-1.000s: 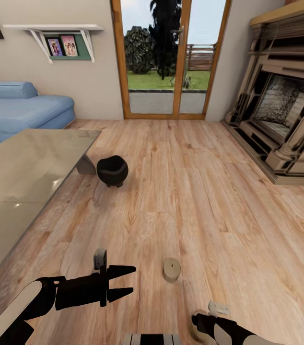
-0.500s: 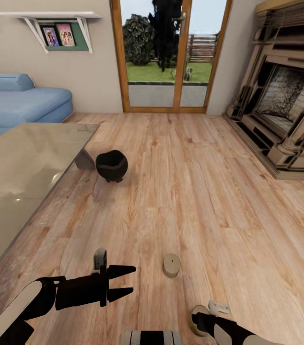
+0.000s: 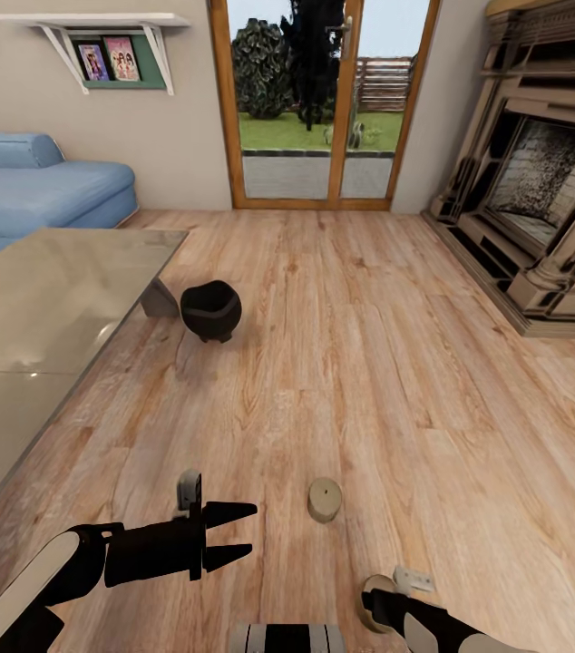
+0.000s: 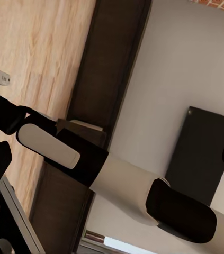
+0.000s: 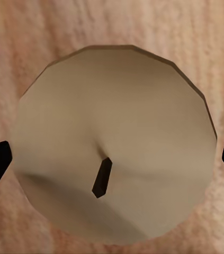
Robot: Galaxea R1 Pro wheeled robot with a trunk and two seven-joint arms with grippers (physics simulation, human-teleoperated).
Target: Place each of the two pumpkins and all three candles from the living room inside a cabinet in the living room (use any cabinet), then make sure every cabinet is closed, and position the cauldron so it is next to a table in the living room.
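two candles [image 3: 325,500] [image 3: 377,600], one cauldron [image 3: 210,311], floor seemingly

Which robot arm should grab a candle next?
Probably the right. The right gripper hangs straddling a candle, fingertips open on either side. The left gripper points sideways, apart from the other candle.

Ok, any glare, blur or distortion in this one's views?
Head view: wide-angle bend at the edges, bright glints on the glass table, a soft shadow under the cauldron. Right wrist view: the candle is so close that it looks soft, floor grain blurred. Left wrist view: sharp, evenly lit.
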